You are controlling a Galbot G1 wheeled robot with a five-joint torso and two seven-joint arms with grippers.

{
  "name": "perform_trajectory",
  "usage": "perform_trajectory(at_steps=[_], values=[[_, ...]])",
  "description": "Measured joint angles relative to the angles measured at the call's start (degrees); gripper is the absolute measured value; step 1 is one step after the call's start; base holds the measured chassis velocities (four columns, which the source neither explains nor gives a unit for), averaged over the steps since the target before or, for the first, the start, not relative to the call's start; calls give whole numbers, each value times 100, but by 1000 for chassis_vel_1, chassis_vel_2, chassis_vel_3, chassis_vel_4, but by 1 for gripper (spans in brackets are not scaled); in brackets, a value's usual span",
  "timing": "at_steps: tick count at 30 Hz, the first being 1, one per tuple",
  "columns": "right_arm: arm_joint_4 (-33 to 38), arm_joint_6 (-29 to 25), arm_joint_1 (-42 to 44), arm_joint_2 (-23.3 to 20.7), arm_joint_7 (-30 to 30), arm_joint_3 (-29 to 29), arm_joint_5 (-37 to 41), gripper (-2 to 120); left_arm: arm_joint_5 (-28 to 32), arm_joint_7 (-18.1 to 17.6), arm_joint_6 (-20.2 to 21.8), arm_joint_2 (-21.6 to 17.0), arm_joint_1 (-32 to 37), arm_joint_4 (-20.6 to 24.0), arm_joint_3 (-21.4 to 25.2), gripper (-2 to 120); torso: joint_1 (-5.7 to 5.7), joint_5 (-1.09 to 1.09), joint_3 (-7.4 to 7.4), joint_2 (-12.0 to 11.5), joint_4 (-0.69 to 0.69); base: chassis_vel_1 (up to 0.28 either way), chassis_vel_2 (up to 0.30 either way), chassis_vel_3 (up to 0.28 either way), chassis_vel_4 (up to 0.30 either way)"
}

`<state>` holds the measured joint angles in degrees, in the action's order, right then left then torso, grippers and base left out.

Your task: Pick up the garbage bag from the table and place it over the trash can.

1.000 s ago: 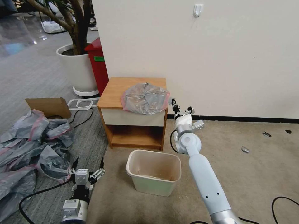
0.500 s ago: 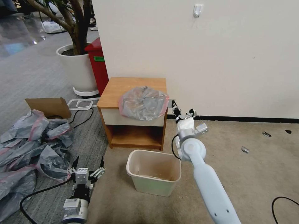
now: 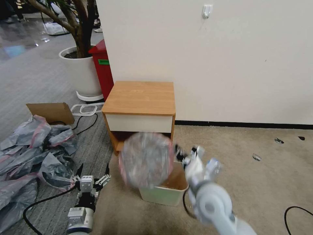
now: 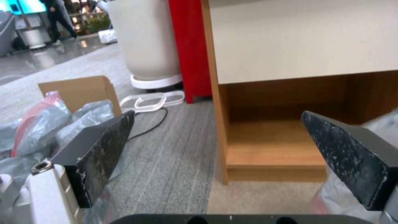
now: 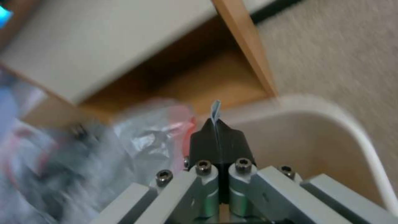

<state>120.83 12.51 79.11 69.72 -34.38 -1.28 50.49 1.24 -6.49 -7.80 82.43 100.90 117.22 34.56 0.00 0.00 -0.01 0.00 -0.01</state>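
Observation:
The garbage bag (image 3: 145,160), translucent grey with a pink-red rim, hangs in the air in front of the table's shelf gap, above the near-left part of the trash can (image 3: 163,195). My right gripper (image 3: 184,156) is just right of the bag and is shut on its edge; in the right wrist view a thin strip of the garbage bag (image 5: 141,137) sticks out between the closed fingertips (image 5: 207,137), with the trash can rim (image 5: 365,140) below. The table (image 3: 140,98) has a bare top. My left gripper (image 3: 93,174) stays open low over the floor, left of the can.
A heap of grey-and-pink bags (image 3: 29,153) lies on the floor at left, with a cardboard piece (image 3: 52,111) behind it. A red box (image 3: 102,68) and a white plant pot (image 3: 81,71) stand left of the table. Cables run along the floor. A wall stands behind.
My right gripper has pulled the garbage bag off the table top, down and toward me, to above the trash can. The left arm has stayed put.

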Motion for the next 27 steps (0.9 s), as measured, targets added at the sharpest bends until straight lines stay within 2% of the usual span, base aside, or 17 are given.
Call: perform_trajectory(at_steps=[4, 13, 20, 24, 25, 27], values=[[-299, -137, 232, 100, 100, 182, -398, 0, 0, 0, -18, 7, 4, -2, -14, 100, 0, 0, 0, 0, 0, 0, 0, 0, 0], [-442, -242, 246, 555, 37, 200, -452, 0, -5, 0, -113, 18, 54, -16, -46, 100, 0, 0, 1, 0, 1, 0, 0, 0, 0], [-451, -216, 263, 592, 36, 155, -493, 2, -27, 0, -124, 33, 41, -38, -116, 100, 0, 0, 1, 0, 1, 0, 0, 0, 0], [-429, -169, 285, 580, 5, 157, -566, 20, -41, 10, -132, 34, 32, -62, -177, 100, 0, 0, 1, 0, 1, 0, 0, 0, 0], [-429, -169, 285, 580, 5, 157, -566, 20, -41, 10, -132, 34, 32, -62, -177, 100, 0, 0, 1, 0, 1, 0, 0, 0, 0], [-419, -158, 280, 568, -47, 158, -599, 28, 7, 18, -116, 13, 42, -35, -250, 100, 0, 0, 1, 0, 1, 0, 0, 0, 0]])
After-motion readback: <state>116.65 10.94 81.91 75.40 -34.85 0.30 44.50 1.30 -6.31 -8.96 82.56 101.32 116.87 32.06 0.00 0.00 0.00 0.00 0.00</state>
